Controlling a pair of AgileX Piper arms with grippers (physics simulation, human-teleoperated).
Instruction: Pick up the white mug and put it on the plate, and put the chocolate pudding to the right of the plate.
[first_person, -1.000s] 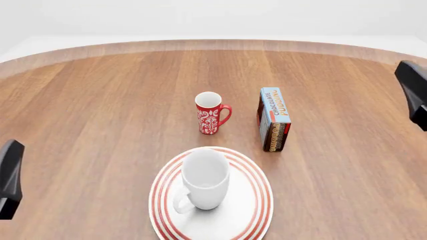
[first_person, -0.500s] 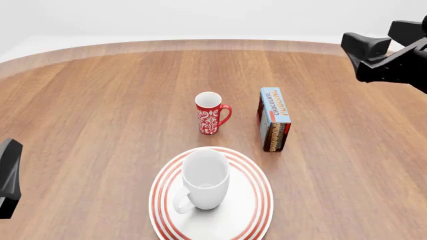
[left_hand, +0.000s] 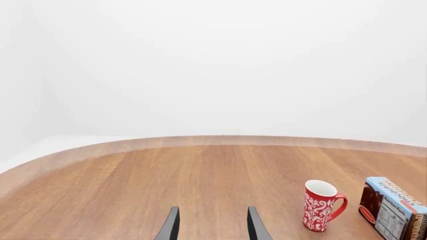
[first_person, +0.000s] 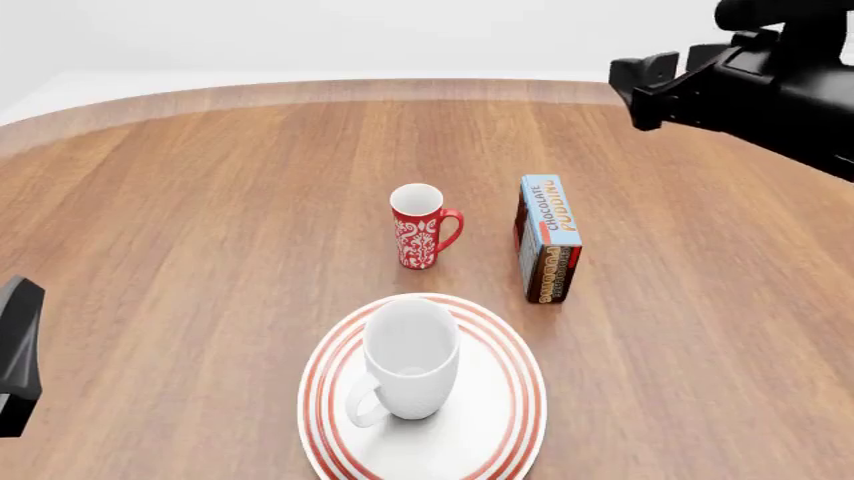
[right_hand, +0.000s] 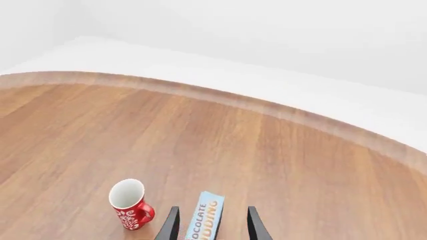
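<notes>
The white mug (first_person: 407, 358) stands upright on the plate (first_person: 523, 400) at the near middle of the table, its handle toward the near left. The chocolate pudding (first_person: 549, 238) stands behind the plate's right side, a gap away from the rim. My right gripper (first_person: 654, 88) hovers high over the far right of the table, open and holding nothing. In the right wrist view the chocolate pudding (right_hand: 205, 221) shows far below, between the fingers (right_hand: 171, 226). My left gripper (left_hand: 212, 230) is open and empty, low at the table's near left edge.
A slim red mug (first_person: 422, 228) with a white pattern stands left of the pudding box, behind the plate. It also shows as the red mug (left_hand: 321, 205) beside the pudding box (left_hand: 393, 210) in the left wrist view. Bare wood spans the table's left half and the area right of the plate.
My right arm has swung in from the right edge, rising and moving left over the far right of the table. The left arm and all objects have stayed put.
</notes>
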